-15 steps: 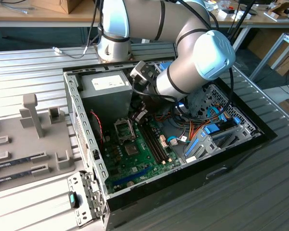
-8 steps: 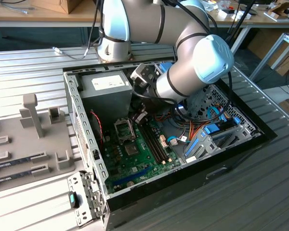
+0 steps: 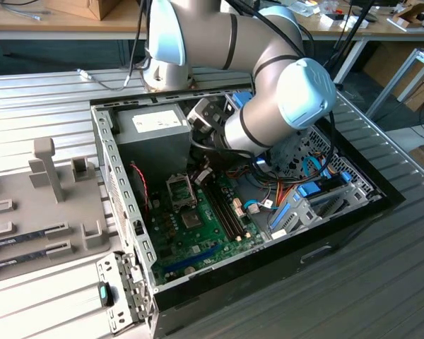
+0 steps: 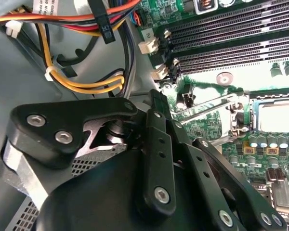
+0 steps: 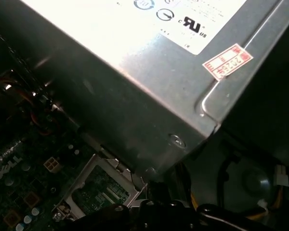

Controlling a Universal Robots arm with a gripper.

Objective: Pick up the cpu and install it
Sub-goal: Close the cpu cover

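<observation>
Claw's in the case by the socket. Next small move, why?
Probably a short sideways shift to centre the claw over the socket frame: in the second wrist view the frame sits beside the claw's linkage, not under it; the power supply stands close. Whether it holds the cpu I cannot tell.

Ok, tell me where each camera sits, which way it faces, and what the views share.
Exterior view: off the arm, above, looking down into the open computer case; the arm reaches in.
Second wrist view: on the arm, looking past the gripper at the motherboard and cables.
First wrist view: on the arm, facing the grey power supply box; gripper parts show.
Shared: all three show the socket frame.
</observation>
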